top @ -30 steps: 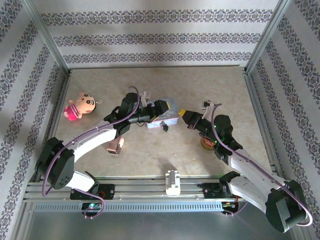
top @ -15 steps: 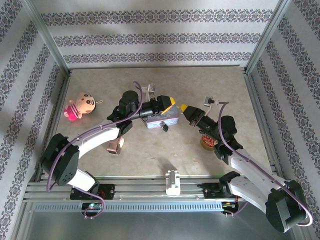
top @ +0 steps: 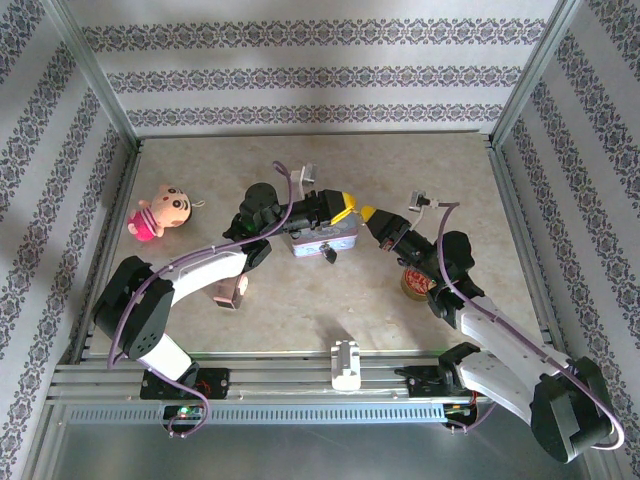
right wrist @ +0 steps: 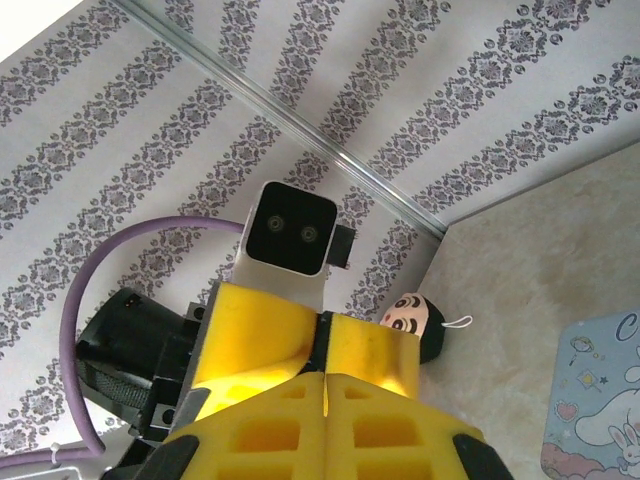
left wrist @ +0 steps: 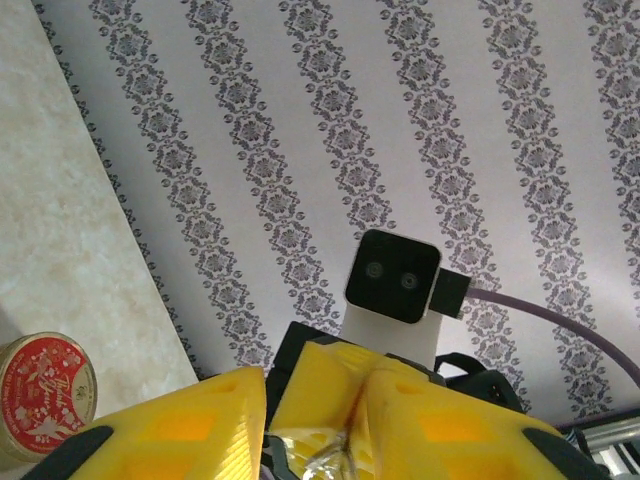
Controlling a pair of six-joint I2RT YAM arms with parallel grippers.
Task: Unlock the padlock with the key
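Two grippers meet tip to tip by the far right corner of the blue tin [top: 322, 238], mid-table. Left gripper [top: 346, 210] shows a clear gap between its yellow fingers; whether they hold anything, can't tell. Right gripper [top: 367, 213] is pressed fully together. Padlock [top: 328, 256], tiny and dark, lies against the tin's near edge. Silvery glint [left wrist: 335, 458] where the tips meet, too small to call it the key.

Yellow fingers [left wrist: 190, 425] of the left gripper [left wrist: 316, 402] along the bottom edge. Between them, the right gripper [left wrist: 322, 375] seen nose-on, with its white wrist camera [left wrist: 392, 280] above and a purple cable [left wrist: 560, 335] trailing right. A silvery speck [left wrist: 335, 458] low in the gap, too blurred to name. Round red-lidded tin [left wrist: 42, 388] on the beige table [left wrist: 60, 220] at lower left. Patterned wall [left wrist: 450, 120] behind.
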